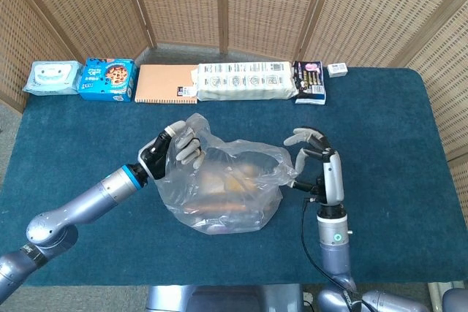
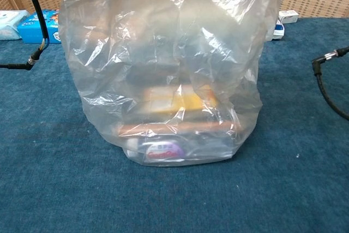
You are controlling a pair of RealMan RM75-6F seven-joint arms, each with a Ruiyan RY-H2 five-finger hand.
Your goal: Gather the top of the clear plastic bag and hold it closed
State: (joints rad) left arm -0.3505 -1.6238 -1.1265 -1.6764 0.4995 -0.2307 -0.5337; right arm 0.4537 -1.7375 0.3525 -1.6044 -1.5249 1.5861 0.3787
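Near the middle of the blue table (image 1: 380, 144) stands the clear plastic bag (image 1: 227, 188), upright and loosely puffed, with packaged goods lying in its bottom; the chest view shows a small purple-labelled pack (image 2: 162, 151) and a yellowish item (image 2: 185, 100) through the film, though what they are is too blurred to tell.

On one side of the bag, the left hand (image 1: 175, 150) has its fingers curled around a bunch of film at the rim, so that side of the mouth is gripped. On the opposite side, the right hand (image 1: 319, 157) stands upright just beside the rim with its fingers spread and slightly curved. A fold of film reaches toward its palm, and the hand holds it, though the fingers look apart.

My judgement is that the gathering step is only partly done: both edges are held, one by each hand, but the mouth between the two hands gapes wide. The next move calls for the right hand to keep its grip on the rim nearest it, then for both hands to draw toward each other above the bag so the film bunches into a neck. The film is thin and slippery, so a shallow pinch could slide off, and a hard pull might tip the bag over its contents.

Behind the bag, along the far edge of the table, lies a row of packets and boxes (image 1: 247, 81).
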